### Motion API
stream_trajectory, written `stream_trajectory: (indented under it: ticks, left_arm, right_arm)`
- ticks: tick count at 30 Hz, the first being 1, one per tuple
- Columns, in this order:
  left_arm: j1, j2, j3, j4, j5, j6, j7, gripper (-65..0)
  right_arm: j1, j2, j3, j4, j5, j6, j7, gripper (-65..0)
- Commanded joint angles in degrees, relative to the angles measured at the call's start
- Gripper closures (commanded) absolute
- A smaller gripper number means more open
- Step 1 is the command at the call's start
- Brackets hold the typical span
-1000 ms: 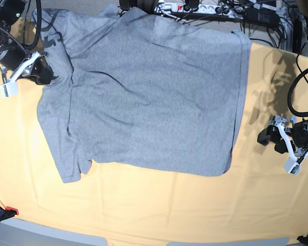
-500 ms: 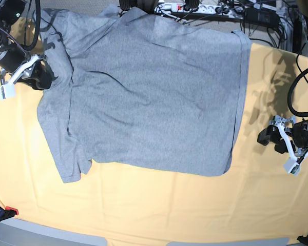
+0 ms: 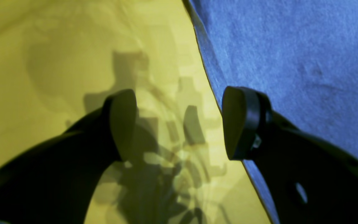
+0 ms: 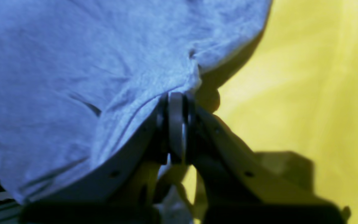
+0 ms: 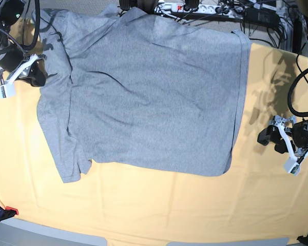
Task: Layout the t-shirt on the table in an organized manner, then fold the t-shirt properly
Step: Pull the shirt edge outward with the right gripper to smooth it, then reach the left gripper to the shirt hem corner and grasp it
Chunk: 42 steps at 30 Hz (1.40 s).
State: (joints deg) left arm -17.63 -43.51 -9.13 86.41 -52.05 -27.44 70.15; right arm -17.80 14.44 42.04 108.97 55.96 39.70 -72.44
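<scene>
The shirt [image 5: 149, 97] lies spread, plain side up, across the far half of the bench [image 5: 154, 205]. My right fingers [image 4: 176, 124] are pinched tight on a fold at its edge. My left fingers [image 3: 179, 124] stand wide apart, holding nothing, above its hem.

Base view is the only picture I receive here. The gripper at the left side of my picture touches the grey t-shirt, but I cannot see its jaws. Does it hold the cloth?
Observer: Yes. In the right wrist view the right gripper is shut, with the edge of the t-shirt pinched between the pads.
Operator: And the other gripper, is it holding something?
Observer: No. The left wrist view shows the left gripper open and empty.
Operator: Where does it stand?
Observer: Over the shirt's edge: one finger over the table, the other over grey fabric.
</scene>
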Motion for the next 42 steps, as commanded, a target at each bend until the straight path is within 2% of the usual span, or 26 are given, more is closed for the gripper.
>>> stream_trajectory:
  ticks: [1, 6, 11, 16, 23, 28, 32, 34, 38, 42]
  left_arm:
    - [-1.25, -1.27, -0.76, 0.68, -0.52, 0.02, -0.72, -43.2]
    - [-1.27, -1.27, -0.76, 0.68, -0.52, 0.04, -0.72, -43.3]
    - [-1.27, -1.27, -0.76, 0.68, -0.81, 0.04, -0.72, -43.3]
    - [-1.27, -1.27, -0.76, 0.68, -0.79, 0.04, -0.74, -43.3]
    - [-1.27, -1.27, -0.76, 0.68, -0.81, 0.04, -0.72, -43.3]
    - [-1.27, -1.27, -0.76, 0.68, -0.81, 0.07, -0.72, -43.2]
    - [-1.27, -1.27, -0.76, 0.68, -0.66, 0.07, -0.68, -43.3]
    - [-1.27, -1.27, -0.76, 0.68, -0.5, 0.07, -0.7, -43.3]
    - [-1.27, -1.27, -0.76, 0.68, -0.48, 0.07, -0.7, -43.3]
    - [-1.27, -1.25, -0.76, 0.68, -0.5, 0.07, -0.74, -43.2]
  right_arm:
    - [0.35, 1.77, 0.35, 1.11, 0.68, 0.3, 1.11, 0.0]
    - [0.61, 5.33, 0.37, 3.37, 0.24, 0.3, 1.03, 0.0]
    - [3.96, 7.5, 0.35, 4.07, -6.45, 0.3, 1.03, 0.0]
    - [4.35, 10.82, 0.31, 4.07, -7.61, 0.3, 3.74, 0.0]
    - [4.33, 14.29, -1.6, 3.65, -13.94, 0.3, 6.51, 0.0]
    - [4.35, 14.29, -6.8, 0.87, -25.62, -5.14, 12.02, 0.0]
    - [4.33, 14.29, -10.51, -0.42, -38.16, -15.26, 14.99, 0.0]
    - [4.48, 14.29, -10.88, -0.42, -42.34, -18.64, 15.74, 0.0]
    - [4.5, 14.29, -10.88, -0.42, -47.36, -23.06, 16.35, 0.0]
    - [4.5, 14.29, -10.88, -0.42, -46.47, -23.45, 16.59, 0.0]
